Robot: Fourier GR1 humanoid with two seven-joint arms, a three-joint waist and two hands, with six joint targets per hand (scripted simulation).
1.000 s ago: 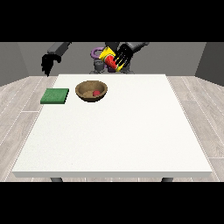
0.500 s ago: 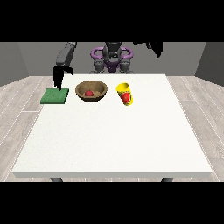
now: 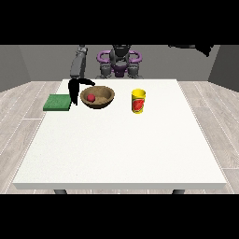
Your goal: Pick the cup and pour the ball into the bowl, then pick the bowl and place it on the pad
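- My hand at the view's left hangs in the upper left of the frame, over the far edge of the white table, fingers pointing straight down and relaxed, closed round nothing.
- Those fingers sit in the gap between the green pad and the wooden bowl; the thumb juts toward the bowl's far-left rim. Whether any of them touches the rim I cannot tell.
- The bowl stands on the table just right of my fingers, upright, with the red ball lying inside it, left of its middle.
- The pad lies flat at the table's far-left corner, just left of my fingers and apart from the bowl.
- The yellow cup stands upright to the right of the bowl, well apart from this hand.
- My hand at the view's right is raised at the upper right of the frame, far from everything on the table; how its fingers lie I cannot tell.
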